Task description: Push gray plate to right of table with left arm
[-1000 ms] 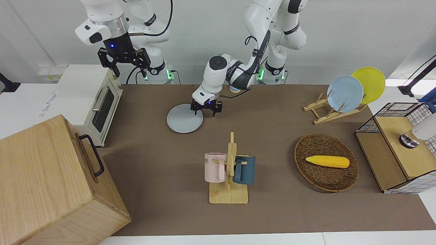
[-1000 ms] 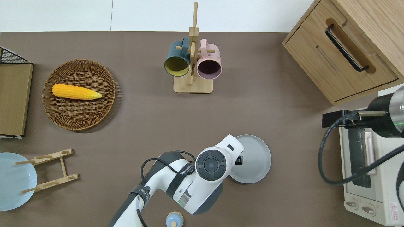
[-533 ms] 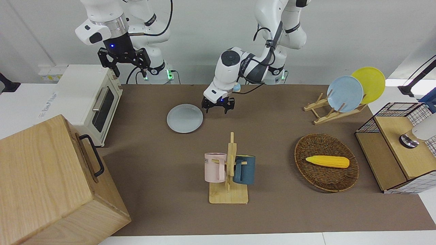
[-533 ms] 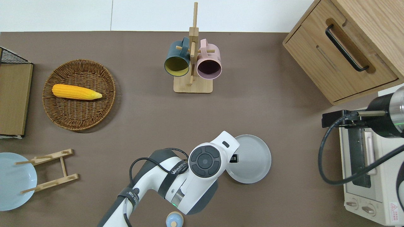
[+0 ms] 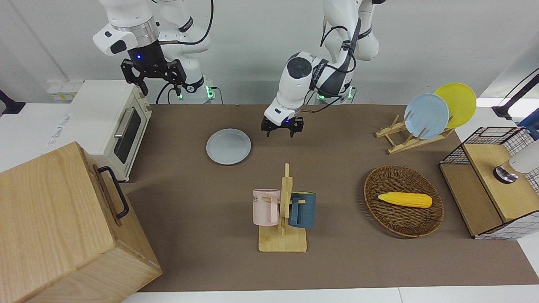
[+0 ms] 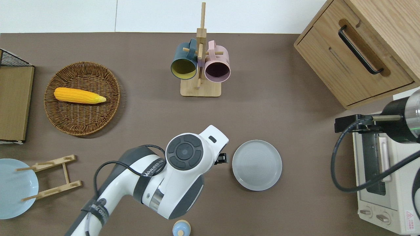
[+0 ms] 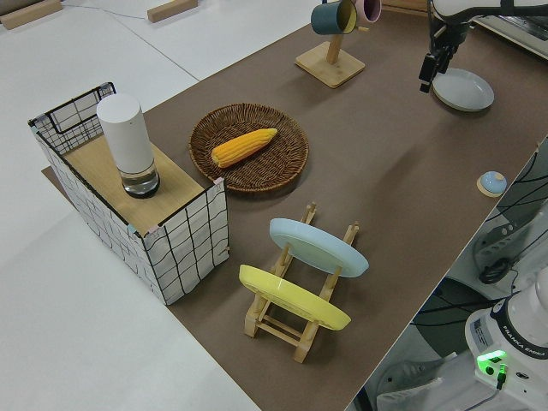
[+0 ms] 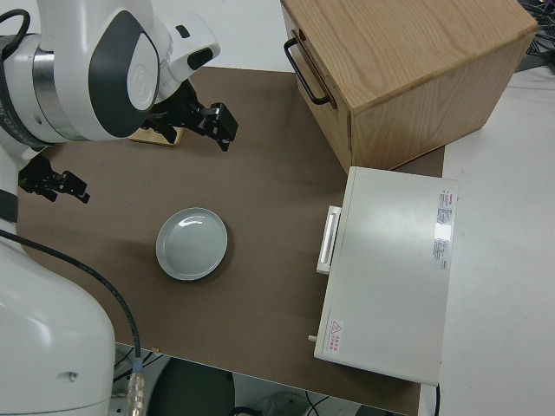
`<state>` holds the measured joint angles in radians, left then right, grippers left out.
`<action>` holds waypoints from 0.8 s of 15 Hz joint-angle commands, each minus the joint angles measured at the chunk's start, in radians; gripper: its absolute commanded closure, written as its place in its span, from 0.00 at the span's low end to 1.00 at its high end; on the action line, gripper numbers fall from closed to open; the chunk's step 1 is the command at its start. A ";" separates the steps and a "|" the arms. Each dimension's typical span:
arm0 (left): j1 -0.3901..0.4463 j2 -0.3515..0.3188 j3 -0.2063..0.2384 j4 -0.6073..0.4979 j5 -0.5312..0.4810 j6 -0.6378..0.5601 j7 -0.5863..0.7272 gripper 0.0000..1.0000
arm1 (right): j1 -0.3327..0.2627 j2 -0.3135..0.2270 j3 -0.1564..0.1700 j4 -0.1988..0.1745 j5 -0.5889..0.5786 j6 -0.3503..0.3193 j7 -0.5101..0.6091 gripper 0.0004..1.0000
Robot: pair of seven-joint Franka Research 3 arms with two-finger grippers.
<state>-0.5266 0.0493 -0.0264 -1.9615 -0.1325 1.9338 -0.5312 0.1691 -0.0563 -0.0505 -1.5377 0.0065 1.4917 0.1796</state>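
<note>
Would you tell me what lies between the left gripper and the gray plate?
Only bare table separates the left gripper from the gray plate, per the overhead view.

A robot lab: two white arms (image 5: 320, 80) were bolted at a brown table (image 5: 337, 261) staged with kitchen props, bare white walls.

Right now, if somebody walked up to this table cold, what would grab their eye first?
Probably the left arm bent low across the table, its left gripper hanging beside the gray plate without touching it. Next, the yellow corn cob in the wicker basket toward the left arm's end, and the two mugs hung on the wooden mug stand.
</note>
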 commanded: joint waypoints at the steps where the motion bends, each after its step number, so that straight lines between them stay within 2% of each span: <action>1: 0.063 -0.031 0.000 0.058 0.048 -0.133 0.011 0.01 | 0.006 0.004 -0.005 0.010 0.000 -0.011 -0.002 0.00; 3: 0.111 -0.060 -0.001 0.059 0.048 -0.160 0.028 0.01 | 0.006 0.006 -0.005 0.010 0.000 -0.011 -0.003 0.00; 6: 0.239 -0.100 -0.044 0.061 0.050 -0.180 0.114 0.01 | 0.006 0.004 -0.005 0.010 0.000 -0.011 -0.002 0.00; 8: 0.292 -0.123 -0.047 0.079 0.050 -0.220 0.154 0.01 | 0.006 0.006 -0.005 0.010 0.000 -0.011 -0.002 0.00; 12: 0.419 -0.118 -0.075 0.240 0.050 -0.372 0.189 0.01 | 0.006 0.006 -0.005 0.010 0.000 -0.011 -0.002 0.00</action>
<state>-0.1962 -0.0707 -0.0608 -1.8429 -0.0986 1.6731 -0.3668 0.1691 -0.0563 -0.0505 -1.5377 0.0065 1.4917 0.1796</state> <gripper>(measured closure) 0.004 0.004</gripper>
